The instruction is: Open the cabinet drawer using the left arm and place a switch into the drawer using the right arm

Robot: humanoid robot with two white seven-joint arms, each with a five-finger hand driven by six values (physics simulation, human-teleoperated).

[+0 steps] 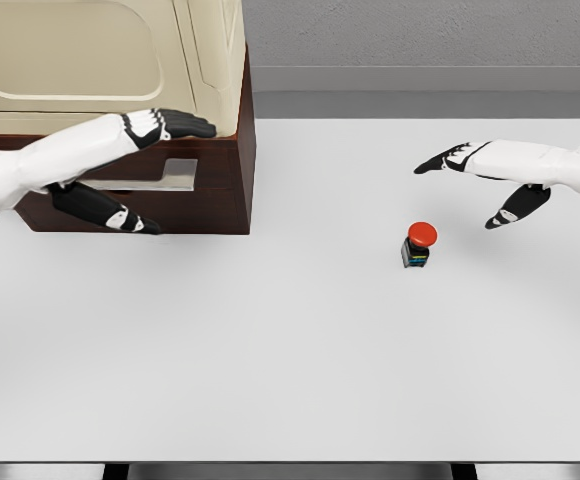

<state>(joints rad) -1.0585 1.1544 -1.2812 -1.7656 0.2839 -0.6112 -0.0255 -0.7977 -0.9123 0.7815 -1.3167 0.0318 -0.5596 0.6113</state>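
Left hand (135,170) sits in front of the cabinet, fingers spread and extended, thumb hanging low, holding nothing. It's level with the drawer front, right at the handle, but not closed on it as far as I can see.

Biggest to smallest:

- counter (290,350): white, flat, carries everything.
- cabinet (225,170): dark brown wood body at far left of the counter, cream-coloured unit sitting on top. Drawer looks shut, front flush with the body.
- handle (170,176): grey metal bar on the drawer front, partly hidden by the left arm. Stiff, good for a hooked-finger pull. My call: curl fingers behind the bar and pull straight out toward the robot.
- right hand (485,180): fingers apart, empty, hovering above the counter, near the switch but clear of it, up and to its right.
- switch (418,244): upright on the counter, centre-right, well apart from the cabinet. Red mushroom cap on a small dark boxy base.

Handling guess for the switch: light, rigid, not fragile. Cap is rounded and likely slick, and may press in under load, so don't pinch there. Take the flat sides of the base between thumb and fingers. Small footprint with a wide cap, so it could tip if nudged on approach; come down from above.

Neither step done yet. Drawer first.
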